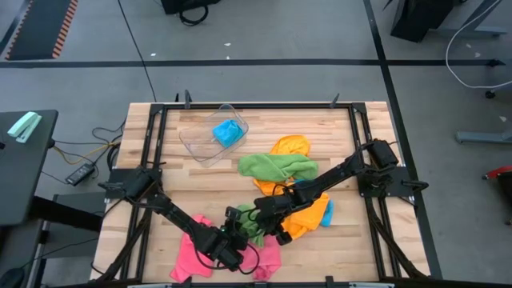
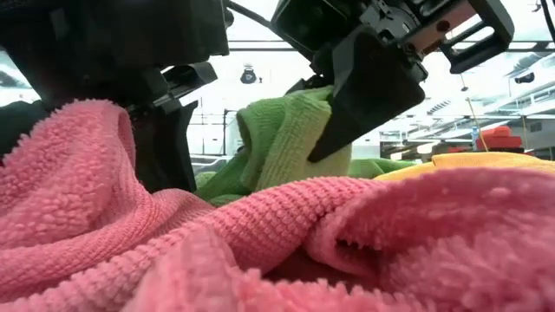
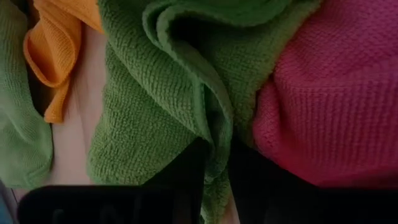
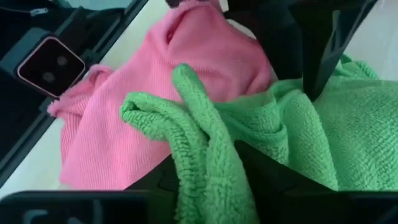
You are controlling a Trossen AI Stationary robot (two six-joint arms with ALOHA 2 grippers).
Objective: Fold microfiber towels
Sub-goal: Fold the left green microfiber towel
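Note:
A small green towel (image 1: 250, 225) is bunched up between my two grippers near the table's front middle, partly on a pink towel (image 1: 196, 254) that lies crumpled at the front edge. My left gripper (image 1: 232, 244) comes from the left and my right gripper (image 1: 261, 214) from the far right. Both are shut on the green towel. The low view shows this towel (image 2: 286, 130) raised behind the pink one (image 2: 260, 243). A second green towel (image 1: 277, 166) lies on an orange one (image 1: 290, 146) farther back. Another orange towel (image 1: 308, 218) lies under my right arm. My left gripper pinches a folded edge (image 3: 214, 140) of the green towel between its two fingers (image 3: 186, 177), slanting down from the left front. The cloth runs on away from the fingers in slack ridges, next to the pink towel (image 3: 329, 93). My right gripper pinches a bunched, doubled-over fold (image 4: 199, 146) of the green towel between its two fingers (image 4: 267, 174), slanting down from the far right. The fold stands up off the table (image 2: 299, 121), and the rest of the towel (image 4: 348, 130) spreads slack behind it.
A clear plastic tub (image 1: 200, 142) with a blue towel (image 1: 229, 132) in it stands at the back left. A bit of blue cloth (image 1: 327, 210) peeks from the orange towel on the right. Bare wood shows at the far right and left.

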